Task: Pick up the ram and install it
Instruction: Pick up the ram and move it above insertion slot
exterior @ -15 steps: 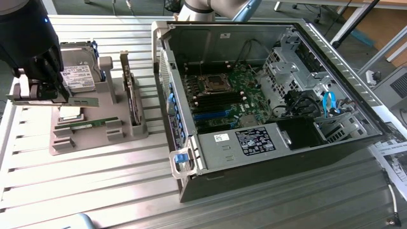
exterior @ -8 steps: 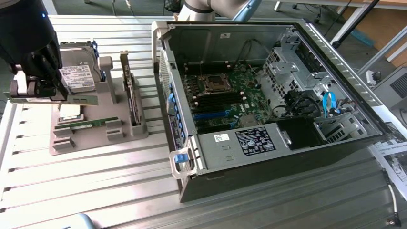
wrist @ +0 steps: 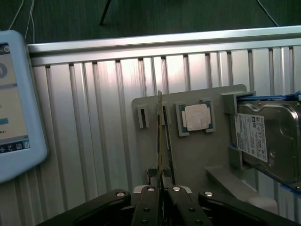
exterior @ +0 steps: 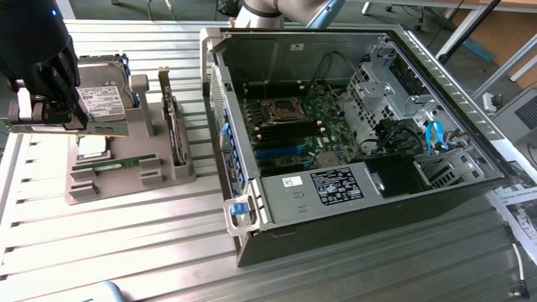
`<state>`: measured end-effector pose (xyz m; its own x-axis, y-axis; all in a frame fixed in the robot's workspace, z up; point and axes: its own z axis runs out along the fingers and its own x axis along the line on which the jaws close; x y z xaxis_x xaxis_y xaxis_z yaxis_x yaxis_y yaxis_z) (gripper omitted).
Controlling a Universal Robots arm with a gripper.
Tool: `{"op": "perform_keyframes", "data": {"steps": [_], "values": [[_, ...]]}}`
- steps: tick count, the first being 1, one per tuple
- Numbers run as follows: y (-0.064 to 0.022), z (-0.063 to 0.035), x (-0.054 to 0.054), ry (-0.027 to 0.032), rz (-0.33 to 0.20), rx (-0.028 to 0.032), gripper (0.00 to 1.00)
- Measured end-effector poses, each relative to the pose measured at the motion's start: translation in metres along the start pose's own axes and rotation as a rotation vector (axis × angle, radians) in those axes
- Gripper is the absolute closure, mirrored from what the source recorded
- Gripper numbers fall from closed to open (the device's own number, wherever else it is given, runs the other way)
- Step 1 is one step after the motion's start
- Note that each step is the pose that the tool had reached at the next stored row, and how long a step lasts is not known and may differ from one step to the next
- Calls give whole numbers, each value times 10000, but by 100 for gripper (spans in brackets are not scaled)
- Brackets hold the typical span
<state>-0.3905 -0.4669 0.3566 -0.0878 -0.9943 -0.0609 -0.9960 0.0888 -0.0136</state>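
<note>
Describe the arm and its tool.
The tool has black linkage fingers with silver screw heads, and a bulky black housing carrying a small blue light. The arm is light grey and rounded, with a blue-grey joint cap.

Near end of the ram (wrist: pixel 160 136) hidden between the fingers (wrist: pixel 150 207), hard drive (wrist: pixel 268 136) beside them cut by the edge, tablet (wrist: pixel 19 103) likewise

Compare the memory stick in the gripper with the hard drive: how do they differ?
The memory stick is a thin, narrow strip; the hard drive is a thick silver box. The stick is clamped in the gripper; the drive lies flat in the grey holder. Both are outside the computer case.
</note>
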Motion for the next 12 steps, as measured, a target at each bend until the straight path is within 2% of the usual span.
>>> {"op": "perform_keyframes", "data": {"steps": [12], "values": [[-2, -154, -9, 2, 0, 0, 87]]}}
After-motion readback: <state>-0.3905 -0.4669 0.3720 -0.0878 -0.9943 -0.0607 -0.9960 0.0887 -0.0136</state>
